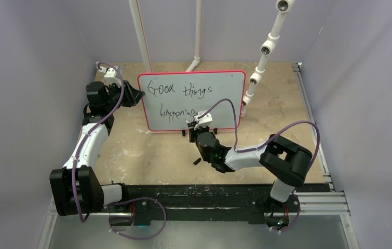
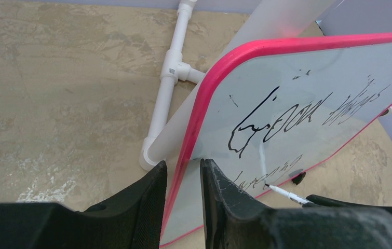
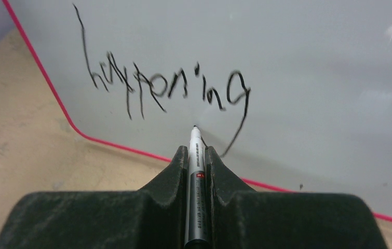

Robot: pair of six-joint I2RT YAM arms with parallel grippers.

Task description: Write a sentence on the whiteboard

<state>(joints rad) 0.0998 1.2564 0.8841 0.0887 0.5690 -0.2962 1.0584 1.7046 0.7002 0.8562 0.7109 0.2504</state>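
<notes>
Behind the whiteboard white pipes bar passage; a jointed pipe crowds its right edge; left gripper clamps its left edge; right gripper with marker fronts its lower edge; front-left table open.

the whiteboard stands close to upright on the worktop, in its far half and about midway between the left and right edges, with its writing face turned toward the near edge. it is a glossy white rectangle with a thin red-pink rim, rounded corners and small black feet. the sentence is thin, uneven black handwriting in two lines: "good things" across the top, "happening" beneath it at the lower left, its last letter's tail dropping toward the bottom rim.
</notes>
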